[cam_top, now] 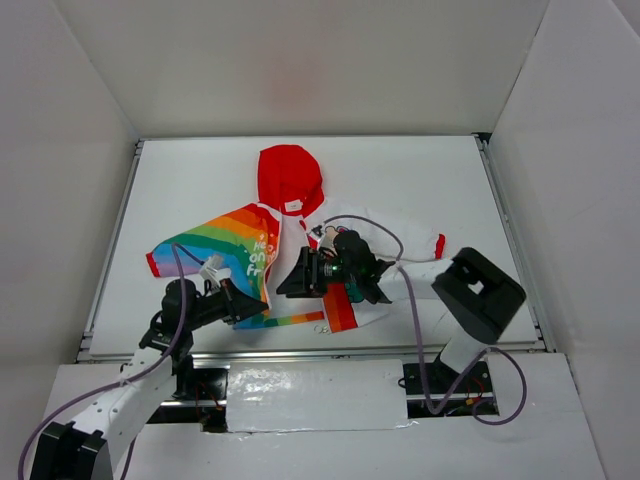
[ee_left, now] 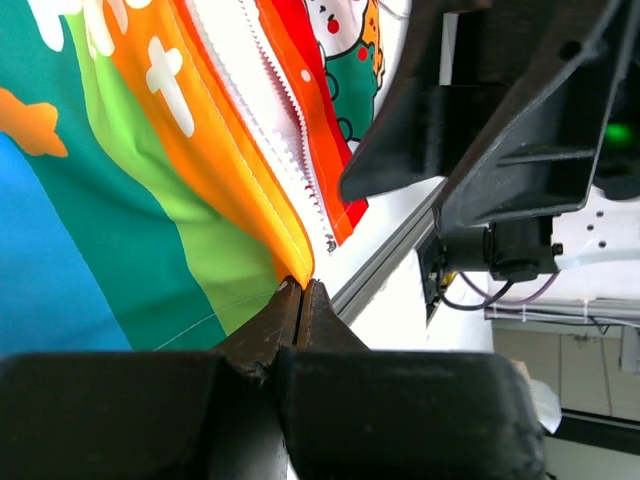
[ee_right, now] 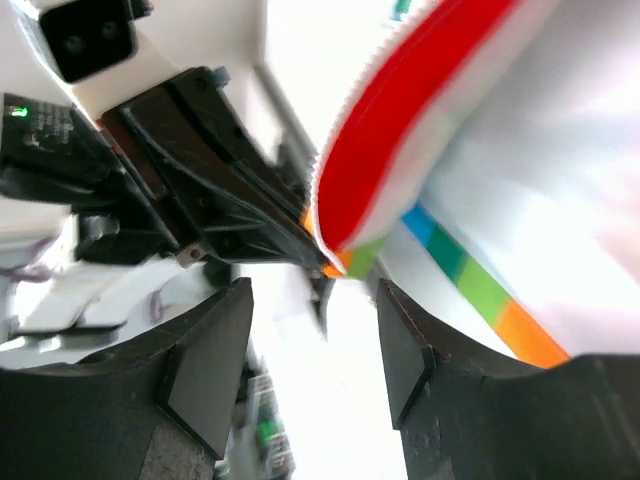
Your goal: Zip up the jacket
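The jacket (cam_top: pixel 230 250) lies flat on the table, red hood (cam_top: pixel 288 178) at the far end, rainbow half on the left and white printed half (cam_top: pixel 400 235) on the right. My left gripper (ee_left: pixel 302 288) is shut on the orange bottom corner of the rainbow half, beside the white zipper teeth (ee_left: pixel 275 120). It sits at the jacket's near hem (cam_top: pixel 260 305). My right gripper (ee_right: pixel 312 320) stands open just below a lifted red-lined hem corner (ee_right: pixel 385 150), with nothing between its fingers. From above, the right gripper (cam_top: pixel 292 282) hovers over the front opening.
The two grippers sit close together, the right one's black body (ee_left: pixel 500 140) filling the left wrist view's upper right. A metal rail (ee_left: pixel 390 265) marks the table's near edge. A loose rainbow hem strip (cam_top: pixel 295 320) lies near that edge. White walls surround the table.
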Motion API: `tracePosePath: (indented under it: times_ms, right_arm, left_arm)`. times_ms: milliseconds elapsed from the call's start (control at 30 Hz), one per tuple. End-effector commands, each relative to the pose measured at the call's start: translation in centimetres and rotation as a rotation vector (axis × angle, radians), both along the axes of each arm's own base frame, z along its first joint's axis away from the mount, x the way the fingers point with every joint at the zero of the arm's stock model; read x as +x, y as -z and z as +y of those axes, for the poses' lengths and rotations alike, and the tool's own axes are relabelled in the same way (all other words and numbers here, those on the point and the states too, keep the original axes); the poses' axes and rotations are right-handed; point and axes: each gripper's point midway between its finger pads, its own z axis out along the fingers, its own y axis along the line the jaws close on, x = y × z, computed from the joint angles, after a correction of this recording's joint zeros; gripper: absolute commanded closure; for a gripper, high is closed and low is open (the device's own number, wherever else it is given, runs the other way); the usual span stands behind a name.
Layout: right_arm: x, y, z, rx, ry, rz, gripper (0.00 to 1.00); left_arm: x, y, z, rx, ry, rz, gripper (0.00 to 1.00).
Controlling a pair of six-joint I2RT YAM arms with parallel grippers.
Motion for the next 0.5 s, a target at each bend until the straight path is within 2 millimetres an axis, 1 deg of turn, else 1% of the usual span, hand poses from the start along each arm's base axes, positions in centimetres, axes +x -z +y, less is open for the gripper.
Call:
tracePosePath:
  times_ms: [0,33,67,100,133,167,200,233,267,300,333,400,467]
  right_arm:
    - [0.6,3.2,-3.8,-0.289,0.092,-0.078,0.4]
    - [2.2,3.2,-4.4,-0.373,0.159,-0.159,0.4]
    - [1.3,4.4,-6.4,-0.517,0.172,-0.129,0.4]
    - [1.4,4.7,-7.4,-0.598,0.192,-0.149,0.4]
    - [0.3,4.9,-8.5,-0.707,0.172,-0.162,0.4]
    - [1.3,4.9,-9.9,-0.799,0.237,-0.211,0.4]
    - [0.9,5.0,-10.6,-0.856,0.242,-0.22,0.4]
    - [0.0,5.1,-11.3,-0.921,0.226,-0.22,0.41]
    - [0.1,5.1,-12.1,-0.962,0.254,-0.242,0.42]
    - [-0.2,5.0,-12.4,-0.976,0.257,-0.243,0.42]
    - [-1.1,5.0,-12.8,-0.992,0.241,-0.245,0.43]
    - [-1.9,5.1,-13.3,-1.016,0.229,-0.244,0.45]
    - [-2.5,5.3,-13.4,-1.043,0.219,-0.264,0.45]
  left_arm:
    - [0.5,-1.3,-0.1,-0.026,-0.017,-0.002,1.0]
    - [0.6,-1.4,0.0,-0.014,-0.023,0.014,1.0]
    - [0.6,-1.3,0.1,-0.005,-0.027,0.028,1.0]
    - [0.6,-1.3,0.1,0.008,-0.026,0.03,1.0]
    - [0.6,-1.5,0.2,0.022,-0.024,0.044,1.0]
    - [0.7,-1.5,0.3,0.038,-0.029,0.048,1.0]
    - [1.0,-2.2,0.4,0.055,-0.026,0.023,1.0]
    - [0.8,-1.9,0.6,0.074,-0.025,0.044,1.0]
    - [0.7,-1.8,0.8,0.093,-0.032,0.054,1.0]
    - [0.7,-1.9,1.0,0.116,-0.028,0.039,1.0]
    - [0.7,-2.5,1.2,0.133,-0.032,0.043,1.0]
    - [0.7,-3.1,1.3,0.139,-0.038,0.024,1.0]
    - [0.5,-3.5,1.1,0.125,-0.029,0.018,1.0]
